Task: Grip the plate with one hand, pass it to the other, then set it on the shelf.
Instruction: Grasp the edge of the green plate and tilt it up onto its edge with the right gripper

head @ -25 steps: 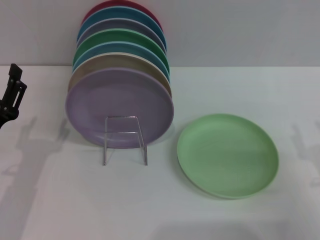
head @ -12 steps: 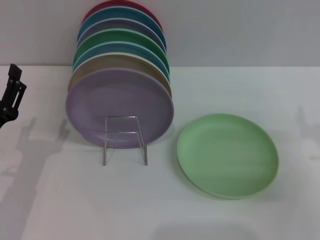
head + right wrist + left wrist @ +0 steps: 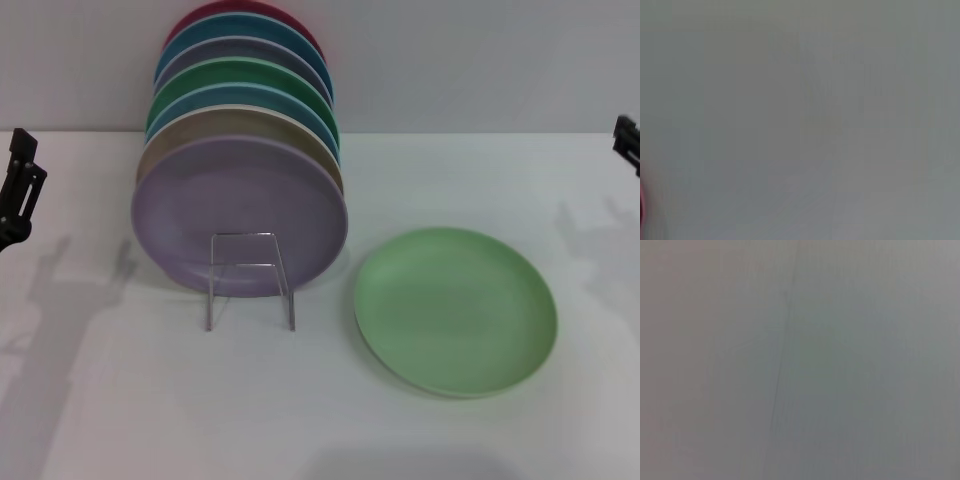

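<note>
Right of the shelf [image 3: 250, 280], the plate [image 3: 455, 310] lies flat on the white table [image 3: 320, 420], nothing touching it. From the head view, the right gripper [image 3: 627, 142] shows only at the frame edge, beyond the plate on the side away from the shelf, and appears the nearer hand; the left gripper [image 3: 20, 190] stands well apart on the shelf's far side. The left gripper is open, the right part open. Both wrist views show blank grey surface, the right one also a pink-red edge at its lower left. The shelf already holds a row of upright plates, a lilac plate [image 3: 240, 215] foremost.
</note>
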`<action>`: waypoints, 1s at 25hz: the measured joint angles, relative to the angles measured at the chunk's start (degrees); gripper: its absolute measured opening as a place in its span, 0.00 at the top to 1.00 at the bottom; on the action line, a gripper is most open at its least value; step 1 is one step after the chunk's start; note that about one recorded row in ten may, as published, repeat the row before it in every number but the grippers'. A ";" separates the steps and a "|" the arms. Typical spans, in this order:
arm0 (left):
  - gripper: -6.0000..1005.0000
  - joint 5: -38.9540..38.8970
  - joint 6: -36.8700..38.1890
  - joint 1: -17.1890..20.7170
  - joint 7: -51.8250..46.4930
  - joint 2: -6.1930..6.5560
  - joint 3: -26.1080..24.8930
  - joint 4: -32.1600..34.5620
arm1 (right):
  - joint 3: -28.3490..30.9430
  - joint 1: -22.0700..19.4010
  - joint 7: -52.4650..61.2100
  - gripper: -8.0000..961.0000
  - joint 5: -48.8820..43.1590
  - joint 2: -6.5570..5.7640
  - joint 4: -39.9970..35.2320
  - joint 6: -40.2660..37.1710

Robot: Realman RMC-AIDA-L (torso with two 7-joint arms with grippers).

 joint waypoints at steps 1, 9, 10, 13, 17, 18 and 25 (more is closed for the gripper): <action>0.20 0.00 0.00 0.08 -0.02 0.01 -0.02 0.00 | 1.06 1.00 -0.48 0.34 0.00 0.27 1.99 5.73; 0.20 0.02 1.71 0.78 -0.07 0.10 -0.32 0.21 | 9.26 12.62 -2.89 0.34 0.02 0.12 10.17 41.70; 0.20 0.02 1.71 0.78 -0.07 0.10 -0.32 0.21 | 9.26 12.62 -2.89 0.34 0.02 0.12 10.17 41.70; 0.20 0.03 2.04 0.83 -0.08 0.10 -0.33 0.23 | 12.10 17.21 -5.81 0.34 0.45 0.48 9.32 49.36; 0.20 0.15 3.00 1.03 -0.15 0.17 -0.33 0.11 | 16.87 22.11 -9.89 0.34 3.76 0.51 4.48 54.79; 0.20 0.16 3.29 1.04 -0.15 0.17 -0.33 0.12 | 18.35 23.19 -11.14 0.34 5.30 0.48 2.89 55.52; 0.20 0.09 3.54 1.15 -0.17 0.22 -0.33 0.31 | 23.66 28.62 -16.30 0.34 10.10 0.27 -5.44 58.91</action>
